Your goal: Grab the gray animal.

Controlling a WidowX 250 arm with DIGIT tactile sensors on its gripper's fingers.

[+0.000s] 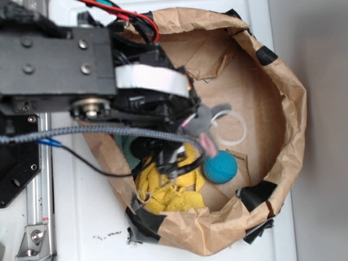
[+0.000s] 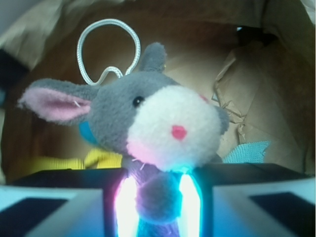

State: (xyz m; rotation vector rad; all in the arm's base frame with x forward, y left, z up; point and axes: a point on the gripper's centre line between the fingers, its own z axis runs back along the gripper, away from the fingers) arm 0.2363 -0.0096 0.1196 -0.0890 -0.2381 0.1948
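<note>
Gray plush fills the middle of the wrist view: the gray animal (image 2: 158,128) has a cream-white muzzle with a small red nose, a dark eye, and a long ear lined in pink reaching toward the left of the frame. Its lower body sits between the two glowing inner faces of the pincer (image 2: 158,207) at the bottom centre, which presses against it from both sides, so the pincer is clamped on the toy. A white cord loop (image 2: 108,49) shows above the toy's head in the upper left. Behind, brown paper covers the background, with a scrap of teal cloth (image 2: 247,150) at the right and a strip of yellow material (image 2: 59,163) at the lower left. In the exterior view the black arm (image 1: 54,65) enters from the upper left of the frame and reaches into a crumpled brown paper bag (image 1: 288,109) patched with black tape, which rests on a white surface (image 1: 81,217). The gray animal (image 1: 209,119) appears at the arm's tip near the centre of the bag, beside a white ring (image 1: 231,128). Just below and to the right lies a blue ball (image 1: 220,167), next to a heap of yellow cloth (image 1: 168,193) at the bag's lower left.
</note>
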